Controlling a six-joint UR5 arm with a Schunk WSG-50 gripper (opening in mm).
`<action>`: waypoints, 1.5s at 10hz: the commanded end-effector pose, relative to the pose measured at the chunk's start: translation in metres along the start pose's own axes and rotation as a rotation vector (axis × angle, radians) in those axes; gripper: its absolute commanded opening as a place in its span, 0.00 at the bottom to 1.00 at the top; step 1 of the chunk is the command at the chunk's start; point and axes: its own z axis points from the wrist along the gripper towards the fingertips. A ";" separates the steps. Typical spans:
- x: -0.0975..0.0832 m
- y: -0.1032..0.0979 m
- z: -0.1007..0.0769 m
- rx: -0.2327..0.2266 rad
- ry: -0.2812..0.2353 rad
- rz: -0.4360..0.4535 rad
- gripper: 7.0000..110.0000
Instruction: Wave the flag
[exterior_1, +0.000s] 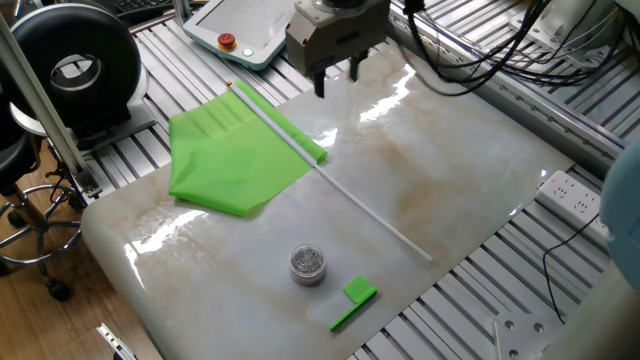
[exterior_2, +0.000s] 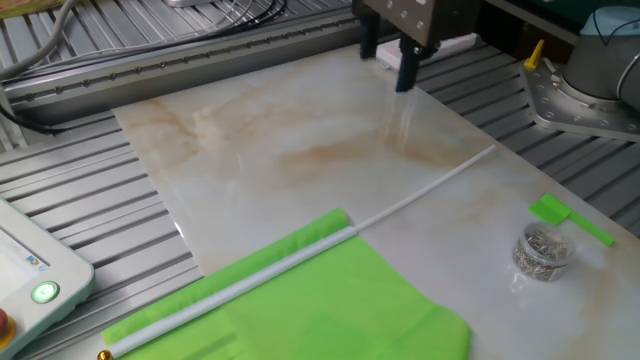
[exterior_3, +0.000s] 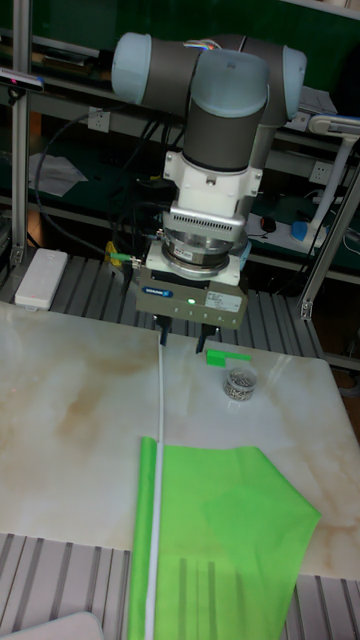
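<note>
Marble tabletop (exterior_1: 450, 190) is being hovered over by the gripper (exterior_1: 336, 78), fingers apart and empty; the flag (exterior_1: 240, 160) is lying below-left, stick running diagonally.

On the marble-patterned table (exterior_1: 455, 160), the bright green flag on its long white stick (exterior_1: 235, 155) lies flat, with the small clear jar of metal bits (exterior_1: 307, 264) near the stick's bare end and the small green block with a flat strip (exterior_1: 352, 301) just beside that jar.

We observe the flag (exterior_1: 240, 155) lying flat on the marble table (exterior_1: 450, 180), its white stick running diagonally. The gripper (exterior_1: 337, 80) hangs above, fingers apart, touching nothing. A small jar (exterior_1: 307, 264) and green block (exterior_1: 352, 302) sit nearby.
</note>
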 end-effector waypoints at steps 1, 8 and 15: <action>-0.028 0.024 -0.001 -0.081 -0.084 -0.001 0.00; -0.018 0.009 0.002 -0.078 0.010 0.056 0.00; -0.020 -0.024 0.013 0.049 0.016 0.044 0.00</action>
